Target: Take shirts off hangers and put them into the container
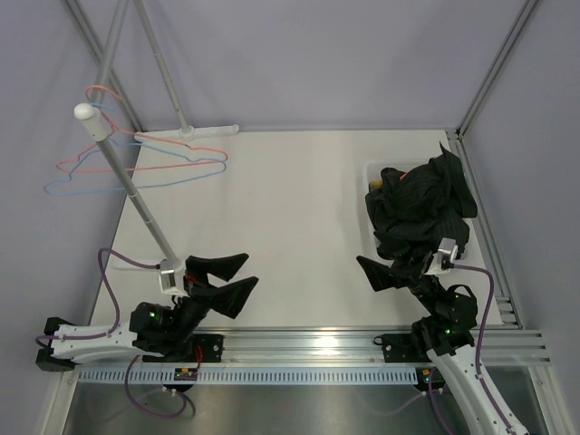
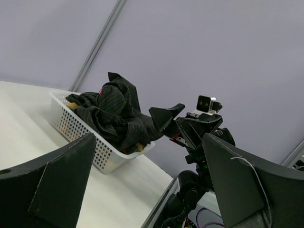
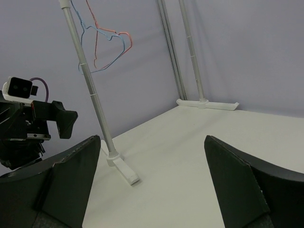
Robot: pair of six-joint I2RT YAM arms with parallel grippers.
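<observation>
Left tool point(image 1: 246, 270) and right tool point(image 1: 376, 267) gape released, empty. Hangers point(image 1: 181, 165) hang bare on the rail. Shirts point(image 1: 421, 213), seemingly both, fill the container point(image 1: 372, 172), so only withdrawing remains.

Nothing legible in any view: no text, brand, number or sign. A tiny red bit point(image 2: 100, 91) shows on the black shirt point(image 2: 116, 111) in the white basket point(image 2: 78, 130), too small to tell whether it carries print.
</observation>
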